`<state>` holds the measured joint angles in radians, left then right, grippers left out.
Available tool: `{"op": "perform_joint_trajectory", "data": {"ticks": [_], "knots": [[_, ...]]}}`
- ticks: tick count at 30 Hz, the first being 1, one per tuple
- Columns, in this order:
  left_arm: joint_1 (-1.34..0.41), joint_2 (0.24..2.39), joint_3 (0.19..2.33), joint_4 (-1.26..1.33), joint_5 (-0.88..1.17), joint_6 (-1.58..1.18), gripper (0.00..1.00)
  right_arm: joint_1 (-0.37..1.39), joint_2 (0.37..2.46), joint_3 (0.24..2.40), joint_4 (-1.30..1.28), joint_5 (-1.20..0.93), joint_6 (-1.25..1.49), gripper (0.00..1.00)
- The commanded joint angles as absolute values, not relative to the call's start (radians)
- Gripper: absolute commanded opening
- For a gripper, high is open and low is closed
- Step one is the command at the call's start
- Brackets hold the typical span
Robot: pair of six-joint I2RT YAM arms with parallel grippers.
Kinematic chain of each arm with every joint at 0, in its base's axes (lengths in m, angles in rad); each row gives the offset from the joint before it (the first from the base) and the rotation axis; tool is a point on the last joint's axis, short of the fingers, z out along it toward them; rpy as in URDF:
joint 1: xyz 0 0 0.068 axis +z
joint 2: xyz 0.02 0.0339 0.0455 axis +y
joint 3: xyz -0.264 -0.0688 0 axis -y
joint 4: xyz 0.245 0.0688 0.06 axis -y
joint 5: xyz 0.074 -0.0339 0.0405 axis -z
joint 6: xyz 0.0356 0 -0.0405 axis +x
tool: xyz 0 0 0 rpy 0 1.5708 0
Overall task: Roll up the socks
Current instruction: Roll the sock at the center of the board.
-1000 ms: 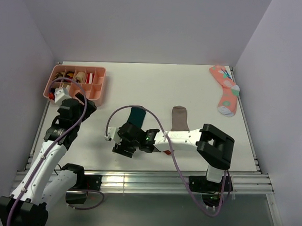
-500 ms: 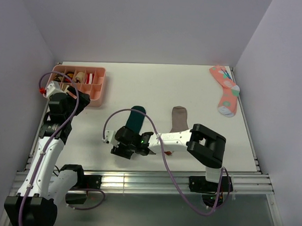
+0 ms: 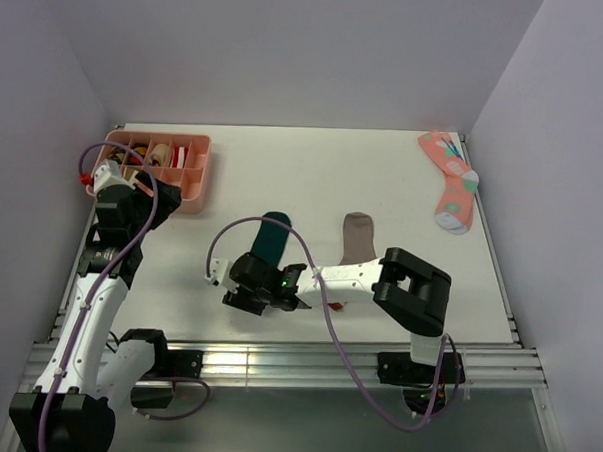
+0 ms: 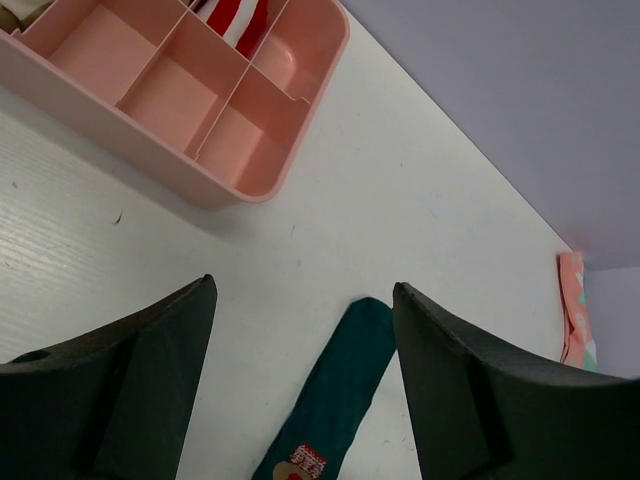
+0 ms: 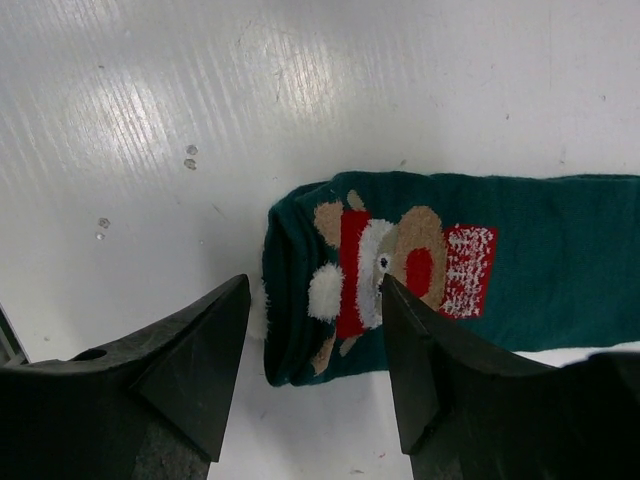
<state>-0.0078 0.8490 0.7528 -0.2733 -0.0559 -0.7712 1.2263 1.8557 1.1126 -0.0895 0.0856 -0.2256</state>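
The dark green sock [image 5: 560, 270] is laid out flat on the bench [image 3: 314, 167], near the front edge and left of centre, with the bear motif upward. The taupe sock [image 3: 358, 236] is laid flat just to its right, its near end hidden under the right arm. No roll is seen in either, so the task is judged to be at its very start: 3 socks are left to be rolled.

The right gripper [image 5: 312, 300] is poised over the green sock's near end, its fingers set moderately apart with nothing held. The cuff edge and the bear are seen in the gap between them.

The left gripper [image 4: 302, 290] is held well apart from the socks, near the pink tray [image 3: 193, 186], its fingers spread wide and empty. A coral spotted sock [image 3: 451, 188] is seen at the far right corner.
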Motion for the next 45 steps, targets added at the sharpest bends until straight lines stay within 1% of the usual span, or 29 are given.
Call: {"op": "perform_joint_trajectory", "data": {"ticks": [1, 15, 20, 27, 30, 31, 33, 34, 38, 40, 41, 42, 44, 45], "knots": [[-0.003, 0.851, 0.761, -0.225, -0.031, -0.755, 0.77, 1.233, 1.848, 1.105, -0.068, 0.104, -0.225, 0.62], [-0.003, 0.853, 0.752, -0.219, -0.025, -0.750, 0.76, 1.233, 1.824, 1.095, -0.103, 0.066, -0.236, 0.61], [-0.003, 0.857, 0.747, -0.212, -0.017, -0.752, 0.76, 1.233, 1.809, 1.095, -0.133, 0.012, -0.242, 0.61], [-0.003, 0.851, 0.746, -0.212, -0.017, -0.749, 0.76, 1.233, 1.830, 1.081, -0.121, 0.031, -0.256, 0.61], [-0.003, 0.853, 0.744, -0.212, -0.017, -0.749, 0.76, 1.233, 1.835, 1.068, -0.097, 0.054, -0.259, 0.54], [-0.003, 0.853, 0.741, -0.209, -0.012, -0.752, 0.76, 1.233, 1.838, 1.065, -0.084, 0.060, -0.262, 0.48], [-0.003, 0.853, 0.736, -0.199, -0.009, -0.755, 0.76, 1.233, 1.845, 1.060, -0.071, 0.072, -0.270, 0.46], [-0.003, 0.853, 0.727, -0.193, -0.009, -0.756, 0.76, 1.232, 1.845, 1.051, -0.064, 0.077, -0.271, 0.41], [-0.003, 0.853, 0.692, -0.163, 0.018, -0.770, 0.75, 1.206, 1.830, 1.037, -0.049, 0.035, -0.267, 0.33], [-0.003, 0.853, 0.658, -0.129, 0.035, -0.779, 0.71, 1.184, 1.815, 1.043, -0.061, -0.027, -0.262, 0.30], [-0.003, 0.853, 0.647, -0.117, 0.047, -0.784, 0.68, 1.172, 1.810, 1.045, -0.080, -0.055, -0.261, 0.25], [-0.003, 0.853, 0.635, -0.106, 0.067, -0.791, 0.65, 1.145, 1.803, 1.051, -0.089, -0.076, -0.258, 0.24], [-0.003, 0.848, 0.592, -0.057, 0.089, -0.801, 0.56, 1.112, 1.796, 1.058, -0.123, -0.165, -0.258, 0.23], [-0.008, 0.844, 0.577, -0.040, 0.103, -0.807, 0.53, 1.082, 1.793, 1.068, -0.138, -0.193, -0.262, 0.23]]}}
